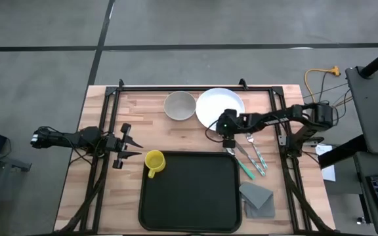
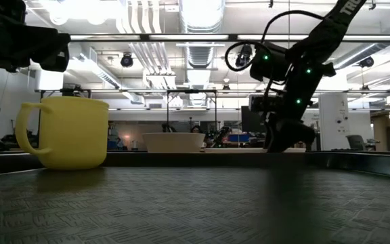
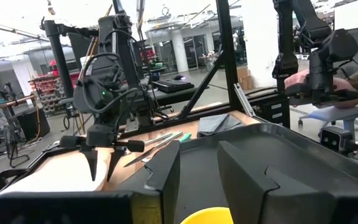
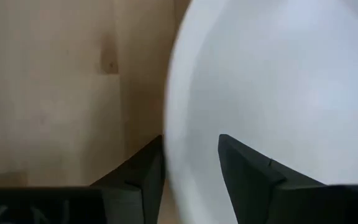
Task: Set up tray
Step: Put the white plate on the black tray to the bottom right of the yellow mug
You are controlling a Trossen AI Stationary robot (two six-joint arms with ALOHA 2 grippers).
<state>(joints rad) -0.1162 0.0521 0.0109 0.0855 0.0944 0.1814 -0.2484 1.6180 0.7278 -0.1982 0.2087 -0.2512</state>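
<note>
The black tray (image 1: pixel 189 216) lies at the table's near middle. A yellow mug (image 1: pixel 154 162) stands on its far left corner. A white plate (image 1: pixel 209 105) and a pale bowl (image 1: pixel 180 105) rest on the wood beyond the tray. My right gripper (image 4: pixel 191 180) is open and points steeply down at the plate's near rim (image 4: pixel 169 124). One finger is over the plate and one over the wood. My left gripper (image 1: pixel 133 145) waits open and level, just left of the mug. My right gripper stands astride the plate's near rim (image 4: pixel 173 155), coming from above at a slant. One finger (image 4: pixel 253 186) is over the plate's inside and the other (image 4: pixel 138 183) outside it. Whether either finger touches the plate I cannot tell. The plate lies flat on the table.
Cutlery with teal handles (image 1: pixel 251 157) lies right of the tray's far corner, close to my right gripper. A folded grey napkin (image 1: pixel 258 196) sits right of the tray. A black frame (image 1: pixel 189 86) runs along the table's far and side edges. A person's hand (image 3: pixel 303 81) shows beyond the table.
</note>
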